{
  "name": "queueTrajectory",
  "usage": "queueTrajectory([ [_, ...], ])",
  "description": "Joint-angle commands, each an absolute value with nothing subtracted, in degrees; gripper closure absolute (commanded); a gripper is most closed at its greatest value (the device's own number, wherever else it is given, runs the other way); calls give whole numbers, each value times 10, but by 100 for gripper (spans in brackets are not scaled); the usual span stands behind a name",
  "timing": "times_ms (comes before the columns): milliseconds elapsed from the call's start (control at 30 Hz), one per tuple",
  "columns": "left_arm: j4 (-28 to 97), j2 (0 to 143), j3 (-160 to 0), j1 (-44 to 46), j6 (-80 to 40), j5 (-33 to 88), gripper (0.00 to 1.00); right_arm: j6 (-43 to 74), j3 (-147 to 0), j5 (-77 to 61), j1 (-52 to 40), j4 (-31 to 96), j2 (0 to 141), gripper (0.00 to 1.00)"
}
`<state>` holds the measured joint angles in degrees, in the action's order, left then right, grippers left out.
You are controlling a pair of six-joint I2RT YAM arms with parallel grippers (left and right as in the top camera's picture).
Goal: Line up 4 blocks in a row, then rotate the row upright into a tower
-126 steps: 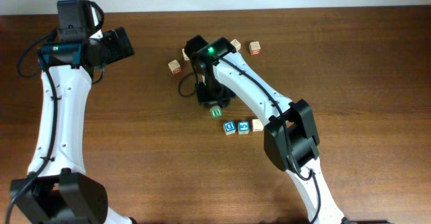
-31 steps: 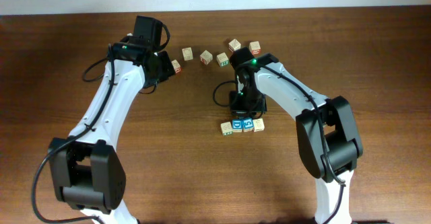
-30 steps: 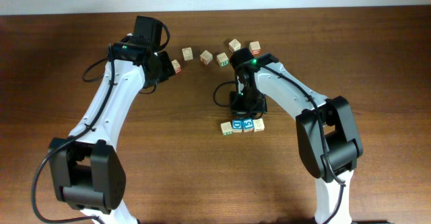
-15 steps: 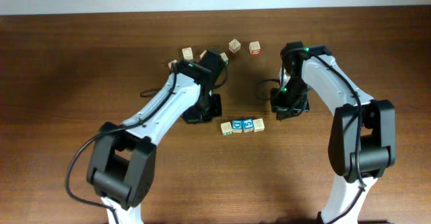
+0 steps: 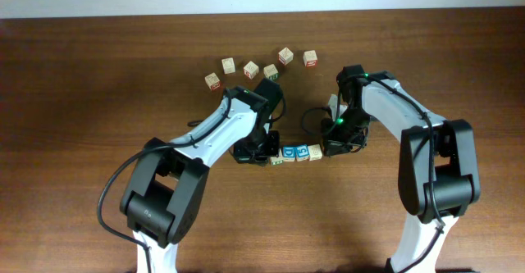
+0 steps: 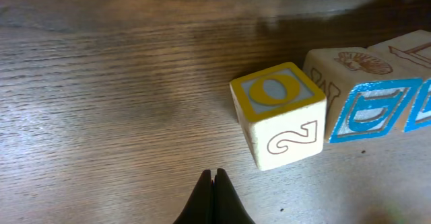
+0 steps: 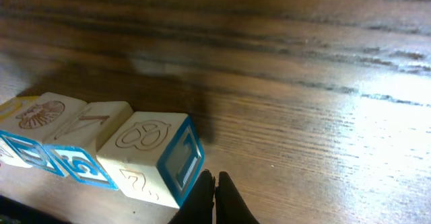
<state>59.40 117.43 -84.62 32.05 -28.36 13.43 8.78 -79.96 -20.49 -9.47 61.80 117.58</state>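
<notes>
Left wrist view: the left gripper (image 6: 215,181) was fully closed, fingertips pressed together, and held nothing. The yellow-printed block (image 6: 279,113) stood just ahead and to the right of the tips, apart from them, with a blue-printed block (image 6: 363,109) just beside its far side.

Right wrist view: the right gripper (image 7: 214,183) was likewise closed and empty. The blue-faced end block (image 7: 158,157) stood just left of its tips; contact could not be told.

Overhead view: the row of four blocks (image 5: 296,153) lay on the table (image 5: 98,142) between the two grippers, one gripper just off each end. Six other cubes (image 5: 251,70) lay scattered well beyond both grippers, toward the table's far edge.
</notes>
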Motion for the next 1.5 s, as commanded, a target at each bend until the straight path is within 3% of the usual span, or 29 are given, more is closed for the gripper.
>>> queueTrajectory([
  [0,569,1181,-844,318,-297,124,100,95,-796,-210,-98,615,1175,95],
  [167,494,1182,-844,318,-302,123,100,95,-796,-225,-98,622,1175,95],
  [567,474,1182,-851,279,-260,122,100,158,-796,-253,-147,569,1175,94],
  [667,500,1182,-851,281,-261,142,97,157,-796,-250,-147,561,1175,76],
  [767,502,1182,-851,281,-261,142,92,157,-797,-248,-143,555,1175,76],
  [800,504,1182,-851,281,-261,141,94,154,-801,-246,-136,555,1175,76],
  [900,508,1182,-853,272,-260,135,80,141,-820,-218,-115,573,1175,76],
  [933,510,1182,-853,271,-261,128,67,135,-834,-216,-108,580,1175,76],
  [967,510,1182,-853,271,-261,126,61,128,-846,-212,-107,586,1175,76],
  [1267,538,1182,-899,256,-260,58,76,103,-882,-201,-108,623,1174,78],
  [1333,582,1182,-969,227,-260,25,76,80,-952,-201,-112,659,1173,84],
  [1400,635,1182,-1075,177,-228,17,85,79,-1009,-203,-137,692,1173,96],
  [1467,694,1182,-1227,81,-224,10,88,117,-1011,-212,-218,701,1175,95],
])
